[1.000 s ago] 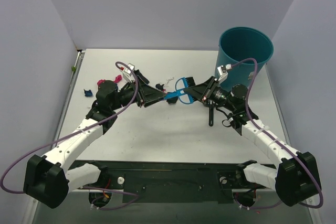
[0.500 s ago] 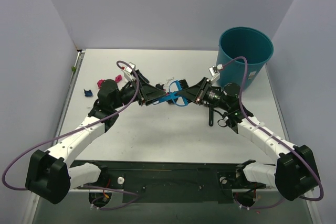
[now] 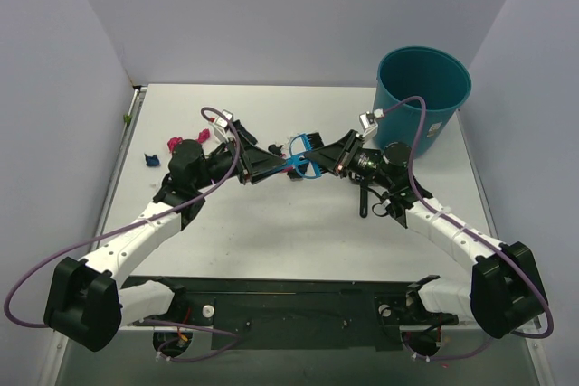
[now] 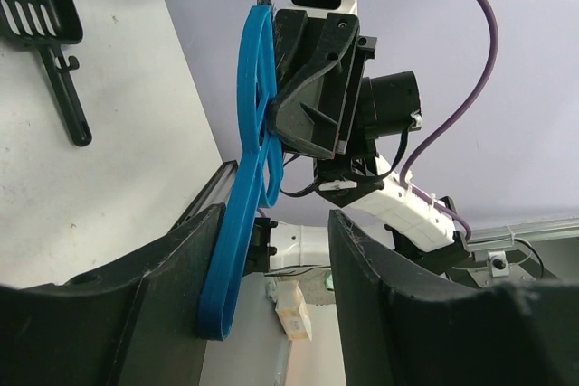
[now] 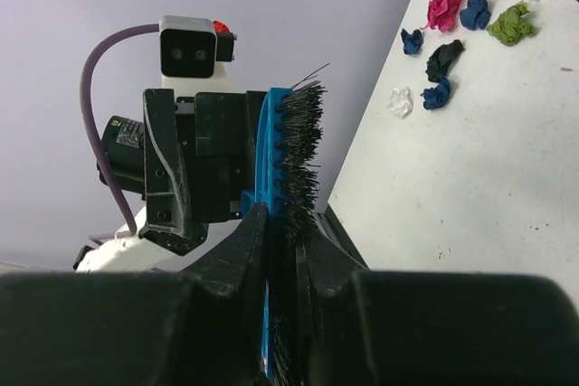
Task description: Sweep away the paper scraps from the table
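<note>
The small blue hand brush [image 3: 303, 156] hangs above the middle of the table [image 3: 298, 232]. My right gripper [image 3: 330, 163] is shut on its bristle head [image 5: 285, 178]. My left gripper [image 3: 271, 163] is open, its jaws either side of the blue handle [image 4: 242, 223], which lies against one finger [image 4: 172, 296]. Paper scraps lie at the back left: pink [image 3: 172, 143], dark blue [image 3: 149, 160], and white bits [image 3: 289, 138] behind the brush. The right wrist view shows pink [image 5: 443, 6], green [image 5: 511, 23] and black [image 5: 443, 59] scraps.
The black slotted scoop [image 3: 364, 193] lies on the table under my right arm and shows in the left wrist view [image 4: 41, 6]. The teal round bin [image 3: 423, 97] stands at the back right. A metal rail runs along the table's left edge.
My right gripper has carried the brush leftward, and its handle now sits between my left gripper's open jaws. The scraps and scoop have not moved.
</note>
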`<control>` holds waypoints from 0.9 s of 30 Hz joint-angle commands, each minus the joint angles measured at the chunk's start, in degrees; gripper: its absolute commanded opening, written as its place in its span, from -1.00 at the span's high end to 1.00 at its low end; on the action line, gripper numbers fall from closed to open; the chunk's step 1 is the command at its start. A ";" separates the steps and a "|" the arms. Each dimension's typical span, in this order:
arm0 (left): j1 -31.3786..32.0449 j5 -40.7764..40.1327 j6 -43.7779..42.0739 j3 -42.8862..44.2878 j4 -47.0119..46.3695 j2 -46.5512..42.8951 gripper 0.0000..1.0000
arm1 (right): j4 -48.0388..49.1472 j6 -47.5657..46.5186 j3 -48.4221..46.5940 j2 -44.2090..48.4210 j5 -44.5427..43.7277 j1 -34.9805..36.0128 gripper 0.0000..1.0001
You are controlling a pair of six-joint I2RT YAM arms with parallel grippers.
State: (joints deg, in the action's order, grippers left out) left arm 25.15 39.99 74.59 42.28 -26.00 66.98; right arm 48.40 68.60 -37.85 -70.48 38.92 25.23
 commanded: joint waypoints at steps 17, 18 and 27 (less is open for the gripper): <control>-0.10 1.58 -0.23 -0.36 -4.24 -0.36 1.00 | -3.82 -5.49 -3.20 2.18 -1.12 0.26 0.06; -0.18 1.50 -1.62 -0.36 -3.63 -0.45 1.00 | -4.97 -5.93 -3.03 2.71 -1.56 -0.53 -0.41; -1.50 -12.29 -25.88 2.98 25.01 -7.65 1.00 | -39.46 -25.77 -1.88 22.19 -16.64 -6.69 -0.95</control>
State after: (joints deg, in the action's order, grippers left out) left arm 24.47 36.32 63.05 41.30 -15.25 63.59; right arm 26.06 55.51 -39.11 -57.87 32.08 19.73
